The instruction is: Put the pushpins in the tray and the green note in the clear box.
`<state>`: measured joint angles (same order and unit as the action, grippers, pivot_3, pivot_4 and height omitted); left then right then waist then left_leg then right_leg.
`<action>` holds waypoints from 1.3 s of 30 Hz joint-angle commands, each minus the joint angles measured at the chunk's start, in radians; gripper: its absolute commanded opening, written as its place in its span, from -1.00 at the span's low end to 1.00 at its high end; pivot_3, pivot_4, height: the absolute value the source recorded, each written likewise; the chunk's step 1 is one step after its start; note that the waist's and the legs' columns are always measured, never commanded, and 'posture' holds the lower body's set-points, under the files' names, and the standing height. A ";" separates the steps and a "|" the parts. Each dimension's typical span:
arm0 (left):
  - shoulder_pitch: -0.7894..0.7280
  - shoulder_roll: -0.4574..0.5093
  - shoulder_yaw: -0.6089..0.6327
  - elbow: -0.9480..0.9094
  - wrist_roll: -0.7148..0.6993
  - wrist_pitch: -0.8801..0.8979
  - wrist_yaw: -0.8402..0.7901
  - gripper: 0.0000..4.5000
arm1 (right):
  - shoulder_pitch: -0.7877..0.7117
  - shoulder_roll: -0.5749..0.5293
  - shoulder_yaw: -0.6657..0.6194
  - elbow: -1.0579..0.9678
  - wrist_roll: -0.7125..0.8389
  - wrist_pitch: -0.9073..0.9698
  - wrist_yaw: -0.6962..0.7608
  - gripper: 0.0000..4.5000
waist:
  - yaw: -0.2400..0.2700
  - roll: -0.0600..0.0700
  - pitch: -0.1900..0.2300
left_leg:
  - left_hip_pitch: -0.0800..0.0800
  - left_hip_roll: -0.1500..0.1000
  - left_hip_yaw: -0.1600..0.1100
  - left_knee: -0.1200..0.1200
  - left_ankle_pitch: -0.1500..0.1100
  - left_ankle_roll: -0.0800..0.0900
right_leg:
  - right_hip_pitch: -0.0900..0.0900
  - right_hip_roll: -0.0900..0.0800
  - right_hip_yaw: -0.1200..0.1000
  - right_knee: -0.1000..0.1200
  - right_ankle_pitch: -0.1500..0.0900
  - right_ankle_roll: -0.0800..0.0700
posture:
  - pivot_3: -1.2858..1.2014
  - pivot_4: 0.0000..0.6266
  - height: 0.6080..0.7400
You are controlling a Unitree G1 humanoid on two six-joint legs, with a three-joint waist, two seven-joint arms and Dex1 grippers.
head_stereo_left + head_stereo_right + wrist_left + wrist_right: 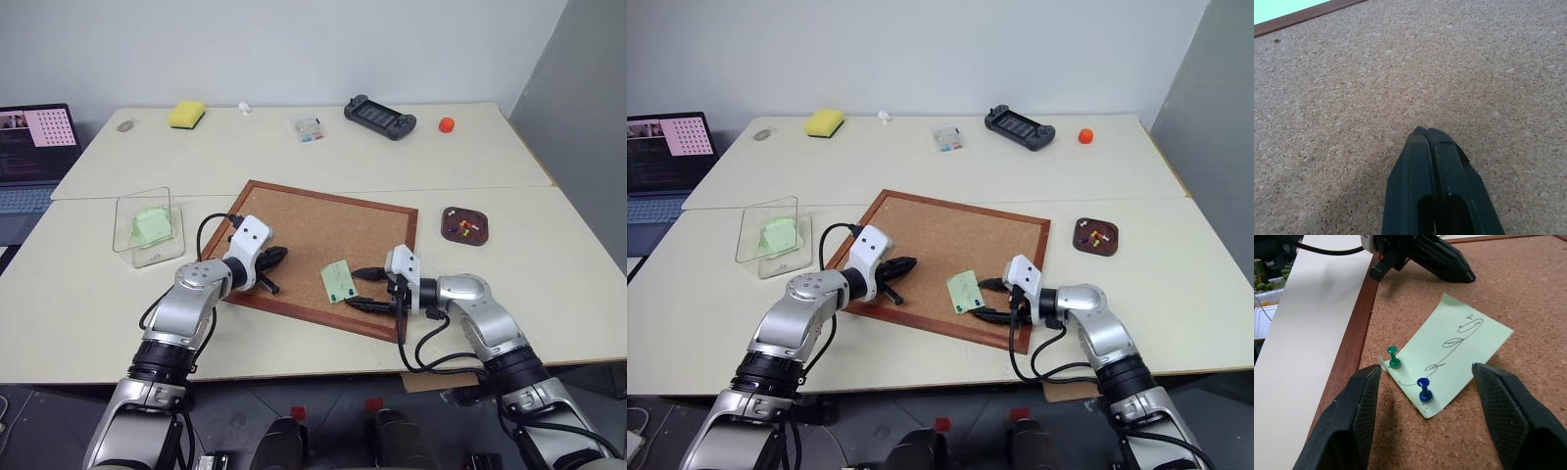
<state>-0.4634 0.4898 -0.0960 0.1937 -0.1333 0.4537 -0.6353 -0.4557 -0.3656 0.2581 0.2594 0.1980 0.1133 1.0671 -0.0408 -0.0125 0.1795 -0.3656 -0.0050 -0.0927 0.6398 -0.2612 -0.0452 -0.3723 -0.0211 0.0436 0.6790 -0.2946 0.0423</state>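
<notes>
A pale-green note (1449,350) with pen marks lies on the corkboard (313,230), near its front edge. A green pushpin (1394,357) and a blue pushpin (1424,389) stand in the note's near end. My right gripper (353,287) is open, with one finger on each side of that pinned end and nothing held. My left gripper (279,257) is shut and empty, resting low over the board's left part, apart from the note. The dark reddish tray (479,235) at the right holds several coloured pushpins (463,227). The clear box (125,235) at the left has a pale-green slip inside.
At the back of the table are a yellow sponge (186,114), a small clear case (307,128), a black handheld console (380,117) and an orange ball (447,124). A laptop (34,147) stands at the far left.
</notes>
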 commanded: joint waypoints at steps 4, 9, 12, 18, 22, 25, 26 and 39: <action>0.022 0.017 -0.012 0.046 0.038 0.044 0.014 -1.00 | -0.040 0.027 -0.008 0.025 -0.025 -0.047 -0.021 0.03 | -0.001 0.000 0.000 | 0.000 0.000 0.000 0.000 0.000 0.000 | 0.000 0.000 0.000 0.000 0.000 0.000 | 0.03 -0.52 1.00; 0.020 0.020 -0.013 0.051 0.038 0.041 0.009 -1.00 | -0.045 0.031 -0.009 0.036 -0.028 -0.055 -0.023 -0.40 | -0.001 0.000 0.000 | 0.000 0.000 0.000 0.000 0.000 0.000 | 0.000 0.000 0.000 0.000 0.000 0.000 | 0.03 -0.52 1.00; 0.019 0.021 -0.013 0.053 0.038 0.040 0.007 -1.00 | -0.048 0.029 -0.010 0.045 -0.032 -0.065 -0.023 -0.69 | -0.001 0.000 0.000 | 0.000 0.000 0.000 0.000 0.000 0.000 | 0.000 0.000 0.000 0.000 0.000 0.000 | 0.03 -0.52 1.00; 0.020 0.022 -0.015 0.056 0.039 0.035 0.005 -1.00 | -0.039 0.016 -0.009 0.030 -0.031 -0.067 -0.006 -0.97 | -0.001 0.000 0.000 | 0.000 0.000 0.000 0.000 0.000 0.000 | 0.000 0.000 0.000 0.000 0.000 0.000 | 0.03 -0.52 1.00; 0.019 0.021 -0.016 0.060 0.040 0.031 0.003 -1.00 | -0.027 0.003 -0.008 -0.001 -0.018 -0.050 0.018 -0.97 | 0.000 0.000 0.000 | 0.000 0.000 0.000 0.000 0.000 0.000 | 0.000 0.000 0.000 0.000 0.000 0.000 | 0.03 -0.52 1.00; 0.020 0.017 -0.019 0.062 0.041 0.029 0.004 -1.00 | -0.029 0.009 -0.033 -0.025 0.015 -0.026 0.016 -0.97 | 0.000 0.000 0.000 | 0.000 0.000 -0.001 0.000 0.000 0.000 | 0.000 0.000 0.000 0.000 0.000 0.000 | 0.03 -0.52 1.00; 0.020 0.017 -0.020 0.063 0.041 0.028 0.004 -1.00 | -0.031 0.008 -0.039 -0.036 0.023 -0.019 0.015 -0.97 | 0.000 0.000 0.000 | 0.000 0.000 -0.001 0.000 0.000 0.000 | 0.000 -0.001 0.000 0.000 0.000 0.000 | 0.03 -0.52 1.00; 0.030 0.010 -0.032 0.076 0.048 0.040 0.012 -1.00 | -0.013 -0.015 -0.106 -0.198 0.086 0.079 -0.044 -0.97 | 0.000 0.000 0.001 | 0.000 0.000 -0.001 0.000 0.000 0.000 | 0.000 -0.001 -0.001 0.000 0.000 0.000 | 0.03 -0.52 1.00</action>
<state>-0.4697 0.4934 -0.1020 0.2019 -0.1326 0.4505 -0.6402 -0.4683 -0.3748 0.1900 0.1117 0.2574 0.1832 1.0420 -0.0408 -0.0126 0.1801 -0.3658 -0.0048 -0.0939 0.6396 -0.2611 -0.0452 -0.3720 -0.0219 0.0430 0.6785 -0.2947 0.0423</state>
